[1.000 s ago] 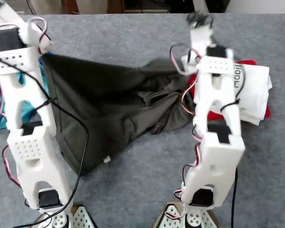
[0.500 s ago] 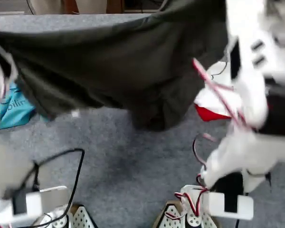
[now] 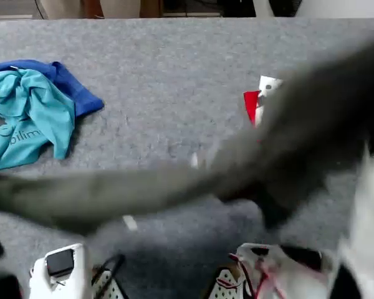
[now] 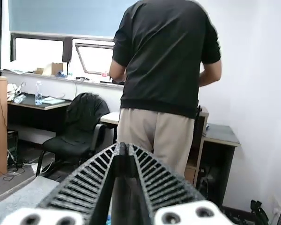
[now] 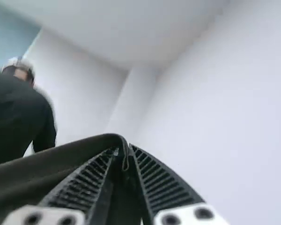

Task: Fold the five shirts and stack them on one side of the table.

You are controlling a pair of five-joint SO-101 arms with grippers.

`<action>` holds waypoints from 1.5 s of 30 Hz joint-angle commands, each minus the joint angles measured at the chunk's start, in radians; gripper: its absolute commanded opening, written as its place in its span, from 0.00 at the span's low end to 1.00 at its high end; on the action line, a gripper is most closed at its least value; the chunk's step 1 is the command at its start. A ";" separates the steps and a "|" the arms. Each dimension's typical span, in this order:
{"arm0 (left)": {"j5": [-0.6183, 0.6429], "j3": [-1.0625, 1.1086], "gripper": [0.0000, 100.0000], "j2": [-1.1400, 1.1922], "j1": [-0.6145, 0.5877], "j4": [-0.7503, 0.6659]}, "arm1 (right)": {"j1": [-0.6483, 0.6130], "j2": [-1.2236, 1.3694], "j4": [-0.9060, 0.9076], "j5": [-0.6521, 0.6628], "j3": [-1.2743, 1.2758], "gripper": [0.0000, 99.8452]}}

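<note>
Shirt held aloft between two arms, spread wide.

High view: looking down on a grey table [image 3: 162, 75]. Seeing the dark shirt [image 3: 287, 143] stretching as a blurred band from the lower left edge of the frame up to the upper right corner, off the tabletop and close under the camera. Noting its long axis running along that diagonal, broadest towards the right. Finding a teal shirt [image 3: 25, 118] crumpled at the upper left, overlapping a blue shirt [image 3: 68, 87] behind it, both well apart from the band. Catching a corner of a red shirt [image 3: 252, 106] and a white shirt [image 3: 268, 84] right of centre, just beside the band's upper edge and partly hidden under it.

Left wrist view: looking along the left gripper [image 4: 123, 149], aiming upward, fingers pressing together on a strip of dark cloth. Judging this to be the shirt's lower-left end.

Right wrist view: looking along the right gripper [image 5: 124, 152], also aiming upward, fingers pinching a fold of the same dark cloth, with the rest draping away to the left of the frame.

Judging the coming move: lowering both ends together onto the bare middle of the table, holding the diagonal span taut. Steering the right-hand end short of the red and white pile lying beneath it.
</note>
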 commanded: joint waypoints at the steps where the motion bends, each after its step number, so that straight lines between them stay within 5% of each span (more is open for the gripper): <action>1: -0.009 0.207 0.02 -0.147 -0.011 0.011 | -0.002 -0.024 -0.017 0.060 -0.010 0.00; 8: -0.003 0.677 0.02 -0.277 -0.008 0.006 | -0.010 0.018 0.129 0.068 0.030 0.00; 12: -0.002 1.057 0.02 -0.282 0.026 -0.166 | -0.059 0.107 0.222 0.071 0.183 0.00; 17: -0.002 1.498 0.02 -0.271 0.037 -0.663 | -0.117 0.309 0.150 0.074 0.495 0.00; 22: -0.002 1.838 0.02 -0.110 0.051 -1.364 | -0.114 0.596 -0.331 0.068 0.734 0.00; 25: -0.002 1.817 0.02 0.113 0.052 -1.599 | -0.127 0.746 -0.575 0.066 0.750 0.00; 30: 0.095 1.402 0.02 0.527 0.038 -1.504 | -0.163 0.872 -0.617 0.066 0.638 0.00; 36: 0.144 0.844 0.02 0.808 0.075 -1.051 | -0.157 0.946 -0.552 0.066 0.509 0.00; 45: 0.138 0.562 0.02 0.898 0.143 -0.680 | -0.114 0.993 -0.407 0.066 0.395 0.00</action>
